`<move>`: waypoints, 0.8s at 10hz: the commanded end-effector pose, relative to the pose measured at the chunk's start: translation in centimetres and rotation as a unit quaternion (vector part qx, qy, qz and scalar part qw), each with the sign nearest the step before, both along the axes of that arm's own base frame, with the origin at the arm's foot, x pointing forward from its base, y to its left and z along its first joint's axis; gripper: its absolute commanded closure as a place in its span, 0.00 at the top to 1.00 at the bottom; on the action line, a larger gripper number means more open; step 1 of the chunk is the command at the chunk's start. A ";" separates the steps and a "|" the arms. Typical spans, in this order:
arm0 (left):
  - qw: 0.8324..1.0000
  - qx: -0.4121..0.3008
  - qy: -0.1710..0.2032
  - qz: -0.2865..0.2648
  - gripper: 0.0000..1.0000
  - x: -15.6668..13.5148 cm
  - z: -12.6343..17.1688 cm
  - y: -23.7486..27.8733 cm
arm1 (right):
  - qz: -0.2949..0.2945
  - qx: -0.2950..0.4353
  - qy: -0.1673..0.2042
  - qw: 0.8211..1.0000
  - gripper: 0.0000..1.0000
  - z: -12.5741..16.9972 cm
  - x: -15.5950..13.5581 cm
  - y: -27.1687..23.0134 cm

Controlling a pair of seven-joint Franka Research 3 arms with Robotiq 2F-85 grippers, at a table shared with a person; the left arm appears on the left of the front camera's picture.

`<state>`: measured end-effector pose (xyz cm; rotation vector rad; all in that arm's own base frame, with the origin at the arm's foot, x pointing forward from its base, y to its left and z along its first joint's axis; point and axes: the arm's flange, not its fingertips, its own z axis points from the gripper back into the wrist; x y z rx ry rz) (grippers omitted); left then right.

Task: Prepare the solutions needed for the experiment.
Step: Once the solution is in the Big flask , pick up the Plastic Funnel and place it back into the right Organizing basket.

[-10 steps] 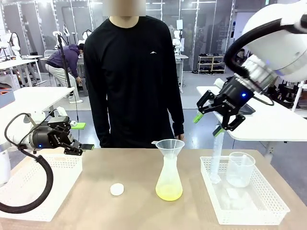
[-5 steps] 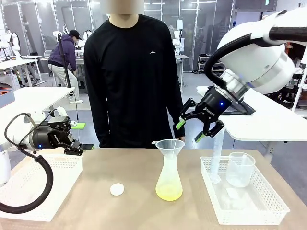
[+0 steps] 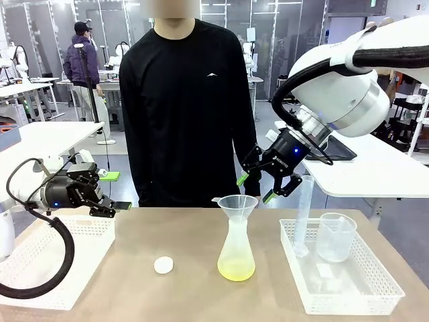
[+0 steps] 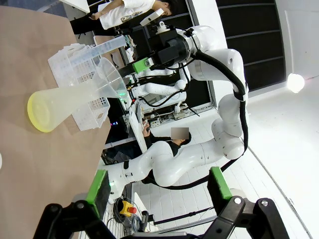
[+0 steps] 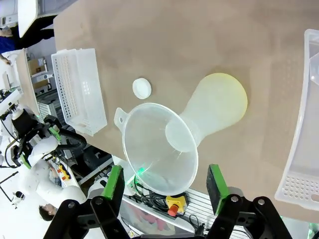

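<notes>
Right gripper (image 3: 255, 187) open and empty, funnel (image 3: 237, 203) just below it on the flask (image 3: 236, 247). Likely funnel removal next: you need to close on its rim, lift straight.

Right jaws — lower, leftward, now above funnel (image 3: 237, 203)

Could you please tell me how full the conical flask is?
Nearly empty: the flask stands upright with only a shallow layer of yellow-green solution at its base.
</notes>
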<state>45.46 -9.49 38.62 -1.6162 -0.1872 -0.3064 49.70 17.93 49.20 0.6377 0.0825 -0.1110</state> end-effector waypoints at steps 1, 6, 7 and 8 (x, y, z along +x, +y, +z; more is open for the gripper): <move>1.000 0.000 -0.002 0.002 1.00 0.1 0.1 -0.1 | -0.013 -0.005 0.012 1.000 0.84 -0.3 0.8 1.2; 1.000 0.000 -0.002 0.002 1.00 0.1 0.1 -0.1 | -0.010 -0.009 0.028 1.000 0.84 -2.6 0.8 1.6; 1.000 0.000 -0.002 0.002 1.00 0.1 0.1 -0.1 | -0.006 -0.003 0.016 1.000 0.69 -2.4 0.8 1.7; 1.000 0.000 -0.002 0.002 1.00 0.1 0.1 -0.1 | -0.011 -0.005 0.022 1.000 0.68 -2.3 0.5 1.7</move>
